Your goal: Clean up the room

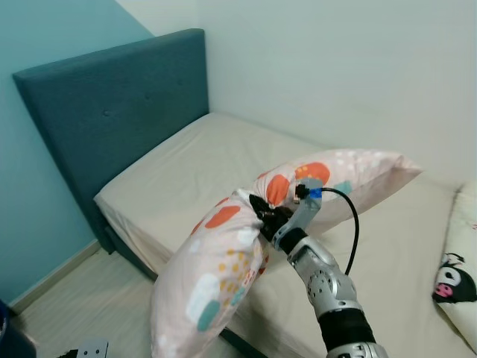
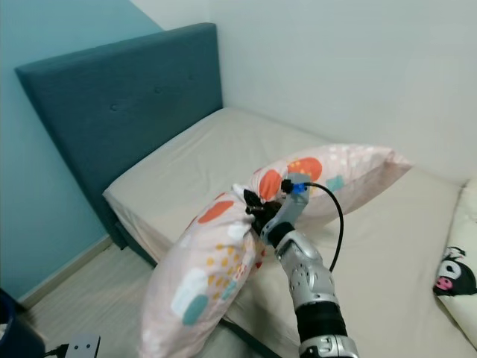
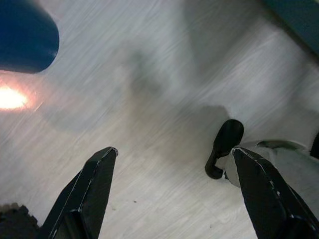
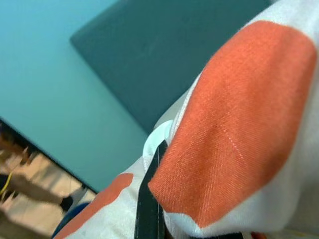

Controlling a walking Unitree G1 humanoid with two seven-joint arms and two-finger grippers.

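One pillow (image 1: 223, 268), pale pink with orange, teal and yellow spots, held by the right pincer (image 1: 267, 218), whose fingers are clamped on a bunched fold near the pillow's middle. Position: the upper half lies across the bed (image 1: 201, 168) toward its far side near the wall; the lower half hangs off the near edge of the mattress, over the floor (image 1: 89, 306). Bed: beige sheet, teal headboard (image 1: 112, 112) at the left end. A second item, a white cushion with a black cartoon face (image 1: 458, 287), lies at the bed's right edge, well apart from the pillow. Left pincer (image 3: 169, 194): idle, fingers spread wide, pointing at the pale floor, holding nothing. Risks, as judged from this state: the grip takes only a pinch of cover fabric, so the filling's weight on the hanging half could pull the cloth out of the fingers and drop the pillow to the floor. A swing toward the headboard could drag the trailing end along the mattress edge and snag it. The black cable (image 1: 350, 224) looping from the right wrist lies close to the pillow and may catch on it during a lift. A release too near the edge would let the pillow slide off.
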